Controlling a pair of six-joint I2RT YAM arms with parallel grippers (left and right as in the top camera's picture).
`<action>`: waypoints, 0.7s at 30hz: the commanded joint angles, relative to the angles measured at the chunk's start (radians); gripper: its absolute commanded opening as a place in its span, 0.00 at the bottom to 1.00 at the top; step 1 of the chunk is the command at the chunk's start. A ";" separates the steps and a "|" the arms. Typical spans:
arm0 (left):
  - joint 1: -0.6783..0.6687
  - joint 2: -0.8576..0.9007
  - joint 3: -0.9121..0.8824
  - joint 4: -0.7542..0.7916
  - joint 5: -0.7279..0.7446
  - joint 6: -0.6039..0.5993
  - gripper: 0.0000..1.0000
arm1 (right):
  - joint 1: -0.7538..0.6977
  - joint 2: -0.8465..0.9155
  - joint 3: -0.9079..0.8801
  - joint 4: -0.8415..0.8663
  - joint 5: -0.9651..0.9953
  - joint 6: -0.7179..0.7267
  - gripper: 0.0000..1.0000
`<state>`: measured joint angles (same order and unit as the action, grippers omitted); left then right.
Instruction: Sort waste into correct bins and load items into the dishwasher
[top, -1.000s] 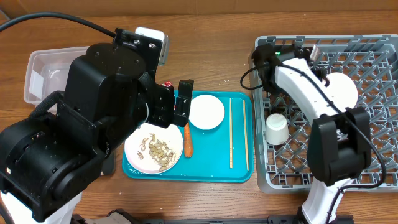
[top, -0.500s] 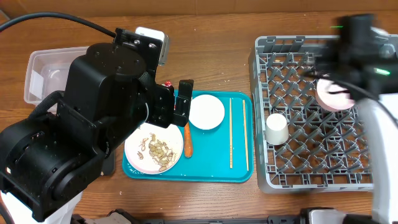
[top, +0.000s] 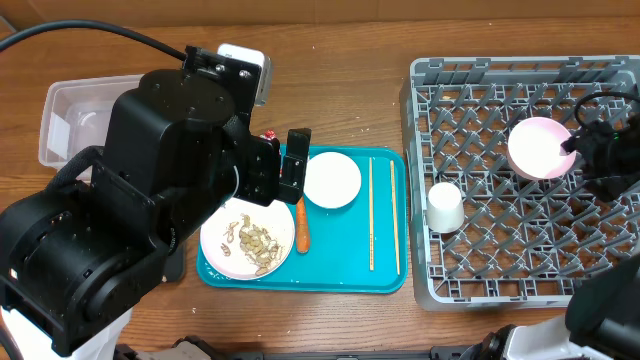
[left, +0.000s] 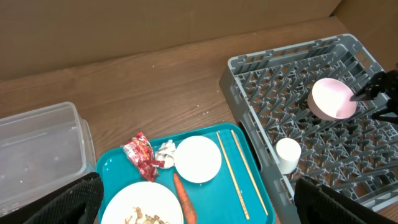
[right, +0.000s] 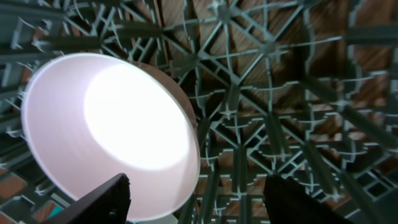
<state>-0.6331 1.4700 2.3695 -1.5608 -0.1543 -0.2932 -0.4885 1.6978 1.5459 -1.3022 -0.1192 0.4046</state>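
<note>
The grey dish rack (top: 500, 250) stands at the right. In it are a tilted pink bowl (top: 538, 148) and a small white cup (top: 445, 206). My right gripper (top: 580, 152) is open at the bowl's right edge, with the rim (right: 186, 124) between its fingers (right: 199, 202). The white plate (top: 222, 250) holds nut scraps (top: 252, 242) on the teal tray. Beside it lie a carrot (top: 302, 227), a white bowl (top: 332, 180) and two chopsticks (top: 371, 212). A red wrapper (left: 142, 157) and a white tissue (left: 165, 151) lie at the tray's back. My left gripper (left: 199, 211) is open and empty above the tray.
The clear tub (top: 65, 110) stands at the far left and also shows in the left wrist view (left: 37, 149). The teal tray (top: 345, 272) sits between the tub and the rack. My left arm hides the table left of the tray, so the black tray is hidden.
My right arm has swung from the rack's back left corner to its right side, next to the bowl. The bowl has stayed in the rack. The left arm has not moved.
</note>
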 joint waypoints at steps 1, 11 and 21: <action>0.006 -0.004 0.014 -0.002 -0.011 0.009 1.00 | 0.003 0.051 -0.019 0.034 -0.040 -0.034 0.65; 0.006 -0.004 0.014 0.002 -0.011 0.009 1.00 | 0.004 0.083 -0.105 0.171 -0.014 -0.016 0.24; 0.006 -0.004 0.014 0.008 -0.010 0.009 1.00 | 0.196 -0.127 -0.061 0.215 0.539 -0.015 0.04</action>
<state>-0.6331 1.4700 2.3695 -1.5581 -0.1547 -0.2928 -0.3862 1.6962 1.4471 -1.1069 0.1722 0.3893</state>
